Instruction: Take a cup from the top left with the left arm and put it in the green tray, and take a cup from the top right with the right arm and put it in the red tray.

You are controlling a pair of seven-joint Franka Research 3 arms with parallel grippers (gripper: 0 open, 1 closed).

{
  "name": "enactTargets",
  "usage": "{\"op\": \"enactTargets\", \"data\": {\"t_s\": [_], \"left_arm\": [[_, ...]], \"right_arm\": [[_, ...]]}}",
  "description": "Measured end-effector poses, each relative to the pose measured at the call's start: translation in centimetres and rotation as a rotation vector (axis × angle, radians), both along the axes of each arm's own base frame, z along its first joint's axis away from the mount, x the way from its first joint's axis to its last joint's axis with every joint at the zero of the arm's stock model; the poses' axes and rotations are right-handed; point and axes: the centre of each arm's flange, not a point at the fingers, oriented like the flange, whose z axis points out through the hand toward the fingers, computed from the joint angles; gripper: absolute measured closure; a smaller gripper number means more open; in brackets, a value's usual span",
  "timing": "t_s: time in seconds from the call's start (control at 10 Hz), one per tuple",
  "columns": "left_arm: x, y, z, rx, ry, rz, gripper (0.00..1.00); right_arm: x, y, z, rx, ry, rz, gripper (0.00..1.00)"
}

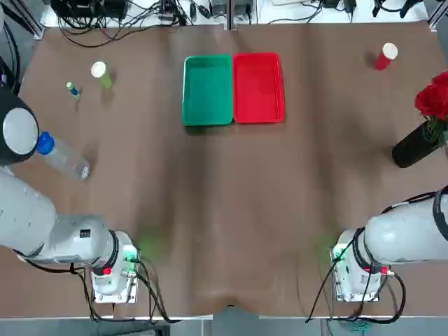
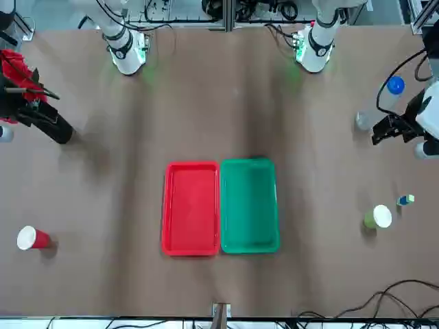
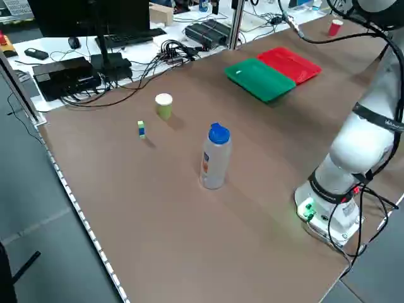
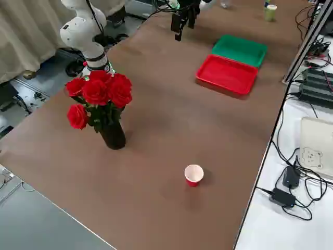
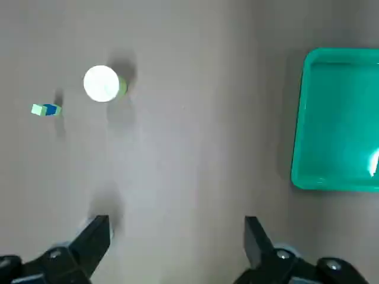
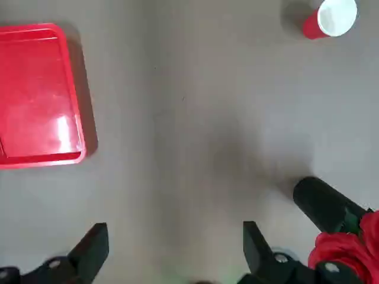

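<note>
Pickup of the two cups is judged to be the step in hand, with neither cup in its tray. The left gripper (image 5: pixel 176 239) is held above the counter (image 1: pixel 210 245), left of the green tray (image 1: pixel 208 91) and on its robot side; its fingers are spread wide and nothing is gripped. The right gripper (image 6: pixel 176 244) is held well to the right of the green tray, also on its robot side, likewise spread wide with nothing gripped.

The yellow-green cup (image 3: pixel 164 107) is placed upright to the left of the green tray, well apart from it. The red cup (image 4: pixel 193 176) is set upright far to the right of the green tray, beyond the red tray (image 1: pixel 258 88). For the next move, each gripper should be brought over its own cup, lowered with the cup wall centred between the fingers, then closed gently, since thin walls could be crushed or tipped.

Nothing is contained in the green tray, nor in the red tray placed right beside it. No contents are seen in the red cup. Roses (image 4: pixel 101 94) are held in a dark vase (image 4: pixel 113 135), right of the green tray; a blue-capped bottle (image 3: pixel 216 158) and a small block (image 3: pixel 141 129) are found to its left. Both should be cleared by the left arm (image 1: pixel 42 217).
</note>
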Motion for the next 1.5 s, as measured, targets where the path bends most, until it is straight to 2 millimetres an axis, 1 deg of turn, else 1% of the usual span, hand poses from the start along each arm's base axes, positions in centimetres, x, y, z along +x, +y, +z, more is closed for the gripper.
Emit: {"op": "enactTargets", "data": {"t_s": [0.1,0.3,0.4,0.5,0.6,0.7,0.8,0.9,1.0,1.1,1.2,1.3,1.4,1.5], "left_arm": [[0.0,0.3,0.0,0.000,0.000,0.005,0.00],[0.2,2.3,-0.3,0.000,0.006,0.014,0.00],[0.7,2.9,-1.5,-0.001,0.020,0.016,0.00],[2.1,3.3,-3.2,-0.002,0.007,0.021,0.00],[3.9,4.4,-5.3,-0.004,-0.029,0.037,0.00],[5.3,6.4,-7.2,-0.004,-0.051,0.068,0.00],[6.3,9.3,-9.4,0.011,-0.057,0.099,0.00],[7.3,11.9,-12.3,0.031,-0.053,0.118,0.00],[8.3,13.8,-15.6,0.039,-0.052,0.127,0.00],[9.4,14.5,-19.0,0.040,-0.054,0.127,0.00],[10.3,14.4,-21.6,0.039,-0.057,0.120,0.00],[11.0,14.1,-23.9,0.040,-0.063,0.111,0.03],[11.4,13.9,-26.0,0.039,-0.057,0.105,0.05],[11.6,14.0,-28.2,0.041,-0.037,0.101,0.07]], "right_arm": [[0.0,0.0,0.0,0.000,0.000,0.000,0.00],[0.0,0.0,0.0,0.000,0.000,0.000,0.00],[0.0,0.1,0.0,0.000,0.000,0.001,0.00],[0.0,0.1,0.0,0.000,0.000,0.001,0.00],[0.0,0.0,0.0,-0.001,-0.003,0.001,0.00],[0.3,-0.2,0.0,-0.002,-0.020,-0.005,0.00],[1.2,-1.6,-0.3,-0.005,-0.055,-0.030,0.00],[2.5,-4.1,-1.6,-0.011,-0.083,-0.073,0.00],[4.1,-7.6,-4.2,-0.018,-0.091,-0.129,0.00],[5.8,-11.7,-7.8,-0.024,-0.085,-0.187,0.00],[7.2,-14.7,-11.4,-0.030,-0.086,-0.221,0.00],[8.8,-16.5,-14.9,-0.036,-0.101,-0.232,0.00],[10.3,-17.2,-18.1,-0.044,-0.124,-0.233,0.00],[11.6,-17.5,-21.1,-0.051,-0.148,-0.226,0.00]]}}
